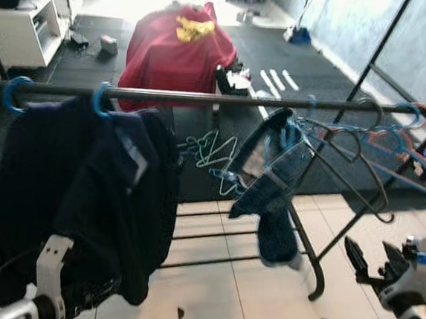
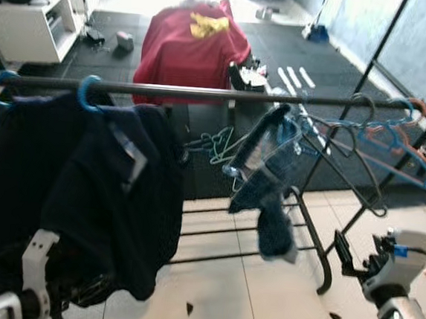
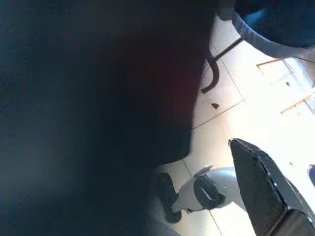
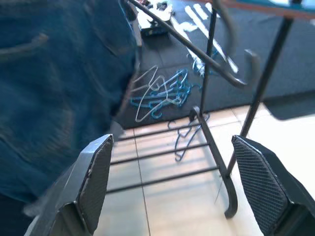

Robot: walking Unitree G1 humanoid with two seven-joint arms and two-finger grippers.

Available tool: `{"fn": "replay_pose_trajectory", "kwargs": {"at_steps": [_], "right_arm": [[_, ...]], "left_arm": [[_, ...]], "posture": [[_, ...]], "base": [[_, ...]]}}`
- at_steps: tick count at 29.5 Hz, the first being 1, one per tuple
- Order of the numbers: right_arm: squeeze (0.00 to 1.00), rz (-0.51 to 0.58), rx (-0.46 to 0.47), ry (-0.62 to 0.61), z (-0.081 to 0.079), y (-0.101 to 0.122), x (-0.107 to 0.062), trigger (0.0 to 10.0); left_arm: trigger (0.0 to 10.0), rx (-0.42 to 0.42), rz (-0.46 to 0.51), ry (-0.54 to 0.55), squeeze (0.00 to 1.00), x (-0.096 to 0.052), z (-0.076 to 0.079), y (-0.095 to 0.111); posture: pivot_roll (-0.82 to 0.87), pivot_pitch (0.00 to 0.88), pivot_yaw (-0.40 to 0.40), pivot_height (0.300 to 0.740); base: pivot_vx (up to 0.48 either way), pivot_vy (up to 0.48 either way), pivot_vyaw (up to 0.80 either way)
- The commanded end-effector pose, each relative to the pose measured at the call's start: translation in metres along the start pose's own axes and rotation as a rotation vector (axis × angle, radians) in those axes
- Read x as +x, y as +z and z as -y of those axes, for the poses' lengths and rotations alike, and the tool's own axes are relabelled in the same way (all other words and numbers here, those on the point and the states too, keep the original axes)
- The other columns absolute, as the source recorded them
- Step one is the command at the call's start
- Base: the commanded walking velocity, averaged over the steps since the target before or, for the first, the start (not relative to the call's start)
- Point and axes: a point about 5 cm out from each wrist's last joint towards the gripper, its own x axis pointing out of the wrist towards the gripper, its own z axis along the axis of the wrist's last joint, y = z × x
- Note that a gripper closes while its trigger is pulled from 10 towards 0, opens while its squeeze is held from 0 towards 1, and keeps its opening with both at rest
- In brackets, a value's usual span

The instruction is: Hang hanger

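Observation:
A black rail of a clothes rack runs across in front of me. Two dark garments hang from it on blue hangers at the left. A blue denim garment hangs on a hanger near the middle. Several empty hangers hang at the rail's right end. My right gripper is low at the right, open and holding nothing; in the right wrist view its fingers stand wide apart, facing the rack's lower bars. My left gripper is low at the left, against the dark garments.
A pile of loose hangers lies on the dark mat behind the rack. A red cloth covers something farther back. A white shelf unit stands at the far left. The rack's lower bars and foot cross the tiled floor.

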Motion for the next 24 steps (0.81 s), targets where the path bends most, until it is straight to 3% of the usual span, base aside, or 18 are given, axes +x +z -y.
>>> {"fn": "replay_pose_trajectory", "kwargs": {"at_steps": [1, 2, 3, 4, 6, 7, 9, 10, 11, 12, 14, 15, 16, 18, 20, 22, 23, 24], "right_arm": [[0.0, 0.012, -0.04, 0.034, -0.006, 0.009, 0.002, 10.0], [0.0, 0.037, -0.045, 0.056, -0.012, 0.016, 0.005, 10.0], [0.0, 0.037, -0.045, 0.056, -0.012, 0.016, 0.005, 10.0], [0.0, 0.059, -0.04, 0.072, -0.017, 0.023, 0.007, 10.0], [0.0, 0.059, -0.04, 0.072, -0.017, 0.023, 0.007, 10.0], [0.0, 0.086, -0.023, 0.087, -0.022, 0.031, 0.008, 10.0], [0.0, 0.086, -0.023, 0.087, -0.022, 0.031, 0.008, 10.0], [0.0, 0.103, -0.002, 0.108, -0.026, 0.037, 0.009, 10.0], [0.0, 0.103, -0.002, 0.108, -0.026, 0.037, 0.009, 10.0], [0.0, 0.085, -0.011, 0.143, -0.033, 0.038, 0.009, 10.0], [0.0, 0.085, -0.011, 0.143, -0.033, 0.038, 0.009, 10.0], [0.0, 0.066, -0.011, 0.159, -0.039, 0.034, 0.009, 10.0], [0.0, 0.066, -0.011, 0.159, -0.039, 0.034, 0.009, 10.0], [0.0, 0.066, 0.002, 0.177, -0.045, 0.033, 0.01, 10.0], [0.0, 0.066, 0.002, 0.177, -0.045, 0.033, 0.01, 10.0], [0.0, 0.072, 0.007, 0.214, -0.051, 0.037, 0.011, 10.0], [0.0, 0.08, 0.012, 0.296, -0.065, 0.045, 0.013, 10.0], [0.0, 0.08, 0.012, 0.296, -0.065, 0.045, 0.013, 10.0]], "left_arm": [[10.0, 0.019, -0.04, -0.053, 0.0, -0.008, 0.0, 0.006], [10.0, 0.031, -0.091, -0.196, 0.0, -0.016, 0.011, 0.013], [10.0, 0.031, -0.091, -0.196, 0.0, -0.016, 0.011, 0.013], [10.0, 0.037, -0.14, -0.325, 0.0, -0.024, 0.023, 0.017], [10.0, 0.037, -0.14, -0.325, 0.0, -0.024, 0.023, 0.017], [10.0, 0.033, -0.175, -0.461, 0.0, -0.033, 0.036, 0.022], [10.0, 0.033, -0.175, -0.461, 0.0, -0.033, 0.036, 0.022], [10.0, 0.023, -0.179, -0.57, 0.0, -0.041, 0.047, 0.031], [10.0, 0.023, -0.179, -0.57, 0.0, -0.041, 0.047, 0.031], [10.0, 0.022, -0.106, -0.728, 0.0, -0.047, 0.067, 0.057], [10.0, 0.022, -0.106, -0.728, 0.0, -0.047, 0.067, 0.057], [10.0, 0.06, 0.006, -0.762, 0.0, -0.04, 0.081, 0.078], [10.0, 0.06, 0.006, -0.762, 0.0, -0.04, 0.081, 0.078], [10.0, 0.096, 0.131, -0.709, 0.0, -0.025, 0.088, 0.095], [10.0, 0.096, 0.131, -0.709, 0.0, -0.025, 0.088, 0.095], [10.0, 0.083, 0.21, -0.651, 0.0, -0.014, 0.09, 0.106], [10.0, 0.073, 0.305, -0.542, 0.0, 0.002, 0.089, 0.119], [10.0, 0.073, 0.305, -0.542, 0.0, 0.002, 0.089, 0.119]], "posture": [[-0.04, 0.116, -0.06, 0.74], [-0.04, 0.119, -0.058, 0.74], [-0.04, 0.119, -0.058, 0.74], [-0.04, 0.119, -0.056, 0.74], [-0.04, 0.119, -0.056, 0.74], [-0.04, 0.12, -0.056, 0.74], [-0.04, 0.12, -0.056, 0.74], [-0.04, 0.12, -0.056, 0.74], [-0.04, 0.12, -0.056, 0.74], [-0.04, 0.122, -0.059, 0.74], [-0.04, 0.122, -0.059, 0.74], [-0.04, 0.121, -0.059, 0.74], [-0.04, 0.121, -0.059, 0.74], [-0.04, 0.121, -0.059, 0.74], [-0.04, 0.121, -0.059, 0.74], [-0.04, 0.121, -0.058, 0.74], [-0.04, 0.121, -0.057, 0.74], [-0.04, 0.121, -0.057, 0.74]], "base": [[0.0, -0.428, 0.0], [0.0, -0.337, 0.0], [0.0, -0.337, 0.0], [0.0, -0.259, 0.0], [0.0, -0.259, 0.0], [0.0, 0.0, 0.0], [0.0, 0.0, 0.0], [0.0, 0.0, 0.0], [0.0, 0.0, 0.0], [0.0, 0.0, 0.0], [0.0, 0.0, 0.0], [0.0, 0.0, 0.0], [0.0, 0.0, 0.0], [0.0, 0.0, 0.0], [0.0, 0.0, 0.0], [0.0, 0.0, 0.0], [0.0, 0.0, 0.0], [0.0, 0.0, 0.0]]}}
